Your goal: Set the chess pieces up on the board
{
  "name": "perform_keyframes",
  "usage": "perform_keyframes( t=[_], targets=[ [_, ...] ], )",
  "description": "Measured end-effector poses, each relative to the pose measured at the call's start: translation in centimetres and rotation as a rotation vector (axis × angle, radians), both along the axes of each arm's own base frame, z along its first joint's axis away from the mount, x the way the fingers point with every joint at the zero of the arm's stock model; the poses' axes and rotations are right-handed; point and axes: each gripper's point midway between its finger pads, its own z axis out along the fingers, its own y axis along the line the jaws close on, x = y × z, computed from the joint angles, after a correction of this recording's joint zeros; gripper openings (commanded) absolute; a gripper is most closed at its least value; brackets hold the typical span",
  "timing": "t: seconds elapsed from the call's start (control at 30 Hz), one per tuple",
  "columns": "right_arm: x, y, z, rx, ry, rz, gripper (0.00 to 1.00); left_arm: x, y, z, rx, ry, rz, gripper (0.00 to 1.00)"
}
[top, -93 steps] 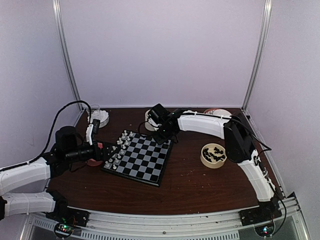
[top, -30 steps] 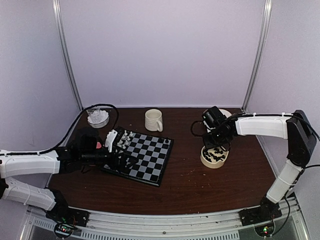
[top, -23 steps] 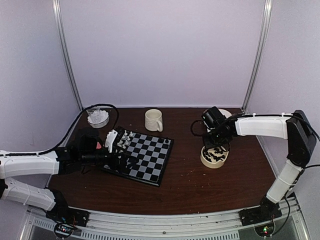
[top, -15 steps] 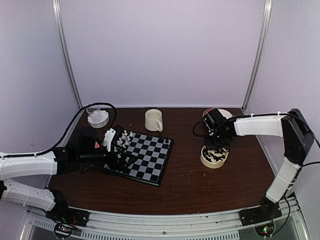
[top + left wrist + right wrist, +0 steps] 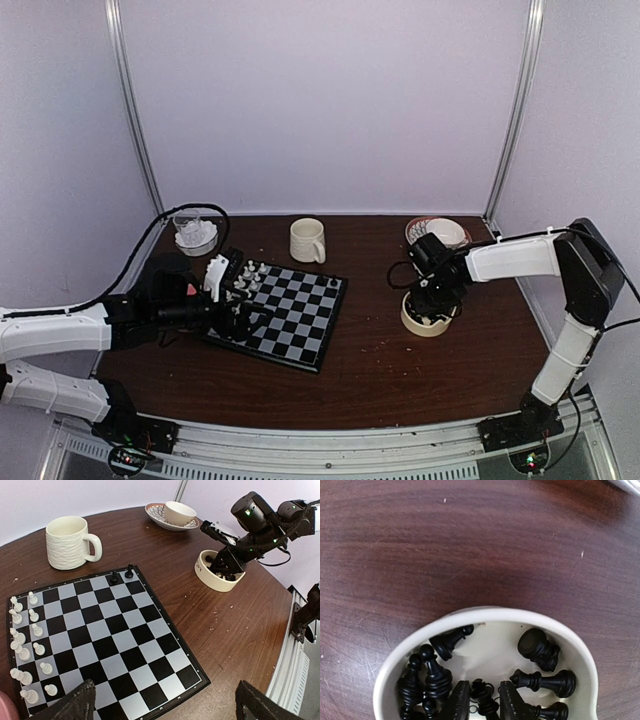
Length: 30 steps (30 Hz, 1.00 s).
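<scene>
The board [image 5: 107, 645] lies flat on the brown table [image 5: 380, 370], left of centre and turned slightly askew to the table's front edge. On it I see the white pieces [image 5: 31, 647] standing upright in two rows along the side nearest the left arm. The two black pieces [image 5: 121, 575] stand side by side at the far corner, on the side of the mug [image 5: 67, 542].

The cream bowl [image 5: 485, 614] sits on the table well to the right of the board. It holds the loose black pieces [image 5: 540, 650] in a jumble, several of them lying on their sides.

The right gripper [image 5: 485, 705] is down inside the bowl's rim. Its fingers are narrow, one on each side of a single black piece [image 5: 485, 695]. From my screens I cannot tell whether they pinch it or merely flank it.

The left gripper [image 5: 165, 706] hangs above the near part of the board, beside the white rows. Its fingers are spread wide and hold nothing, with only the checks and the table showing below them.

At the edges, the mug stands upright just beyond the board's far side, handle to the right in the left wrist view. A cup [image 5: 179, 512] rests on a patterned saucer [image 5: 155, 511] at the back right, behind the bowl. A clear glass dish [image 5: 195, 235] stands at the back left corner.
</scene>
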Motion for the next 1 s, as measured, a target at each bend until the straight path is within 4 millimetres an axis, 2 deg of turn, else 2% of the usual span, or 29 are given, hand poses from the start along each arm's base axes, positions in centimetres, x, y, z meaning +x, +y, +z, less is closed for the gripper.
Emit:
perform_keyframes(
  t=[0.17,0.37,0.53,0.87,1.0],
  targets=[
    [0.0,0.0,-0.3,0.029,-0.001,-0.011,0.22,0.0,0.0,0.0,0.001,0.002,0.000,0.97],
    [0.3,0.2,-0.3,0.054,-0.001,-0.015,0.10,0.0,0.0,-0.1,0.001,0.002,-0.001,0.98],
    [0.0,0.1,0.0,0.068,-0.017,-0.011,0.09,0.0,0.0,0.0,0.001,0.002,-0.001,0.98],
    [-0.3,-0.1,4.7,0.158,-0.173,-0.004,0.09,-0.1,0.1,0.6,-0.013,-0.012,0.000,0.98],
    [-0.6,0.6,5.5,0.212,-0.209,0.032,0.10,-0.1,0.1,0.6,-0.013,-0.012,0.000,0.98]
  ],
)
